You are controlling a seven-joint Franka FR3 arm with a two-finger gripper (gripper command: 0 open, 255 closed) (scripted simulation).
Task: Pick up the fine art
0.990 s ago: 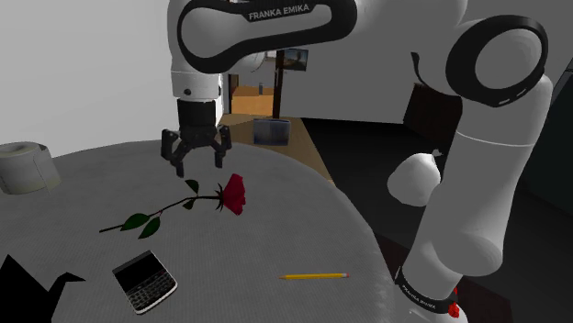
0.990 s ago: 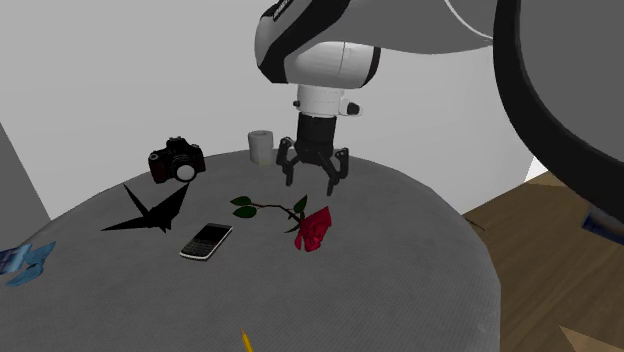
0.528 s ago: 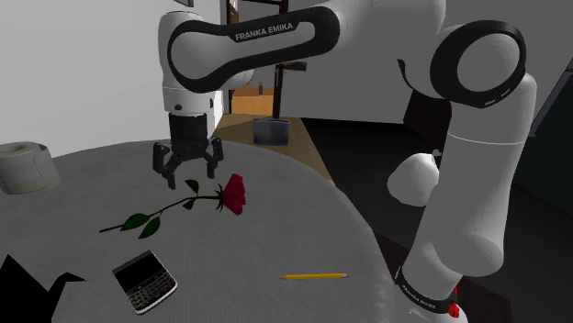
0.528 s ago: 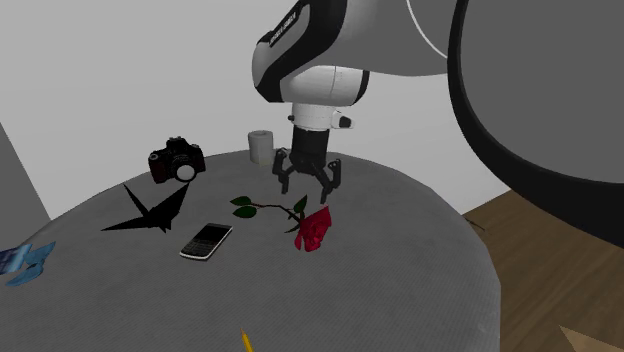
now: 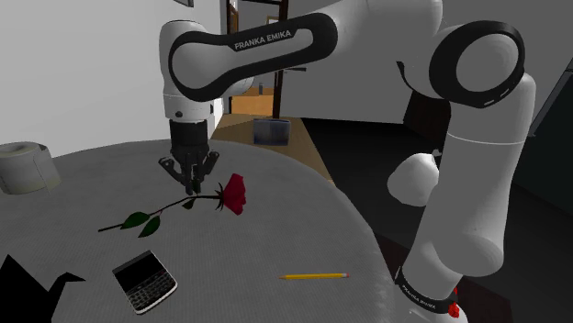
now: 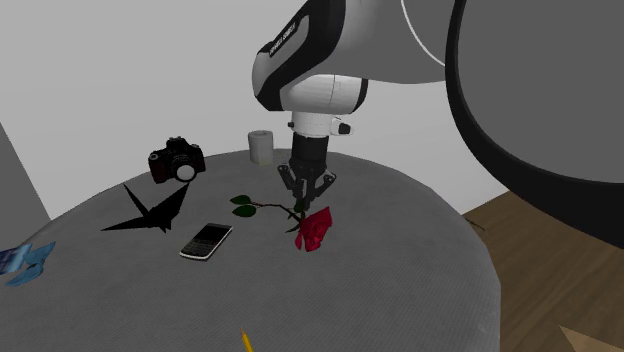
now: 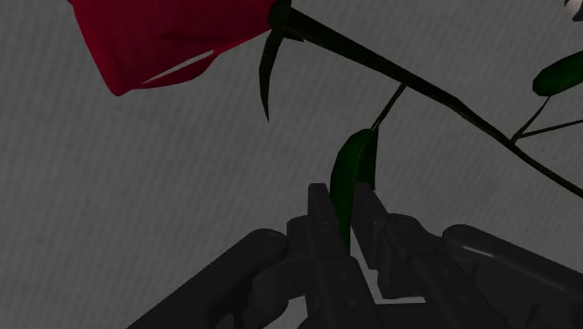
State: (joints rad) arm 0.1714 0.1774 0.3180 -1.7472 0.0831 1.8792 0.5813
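Nearest the shoulder camera, on the near side of the rose [image 5: 233, 194], lie a black keypad phone [image 5: 144, 283], a yellow pencil [image 5: 315, 275] and a black folded-paper bird [image 5: 28, 284], all flat on the round grey table [image 5: 303, 220] and well apart from the flower.

The rose lies on its side in the middle of the table. Its red bloom points toward the arm's stand, and its dark stem and green leaves run away from the bloom toward the paper bird's side. I take the rose to be the thing meant, since the gripper is working on it.

The black gripper [image 5: 191, 186] stands nearly upright, low over the stem just behind the bloom. In the wrist view its fingers [image 7: 319, 215] are drawn close together with a green leaf [image 7: 353, 173] pinched between them, while the stem itself passes just beyond the fingertips, outside the clasp.

The step in hand looks like the grasp closing. The hold is on a thin leaf, so the coming lift calls for a slow, straight rise. If the leaf slips, the gripper should open and take the stem instead.

Beyond the rose, a pale roll [image 5: 25, 167] sits near the table's far edge. In the second exterior view a black camera [image 6: 176, 161] stands beside the bird.
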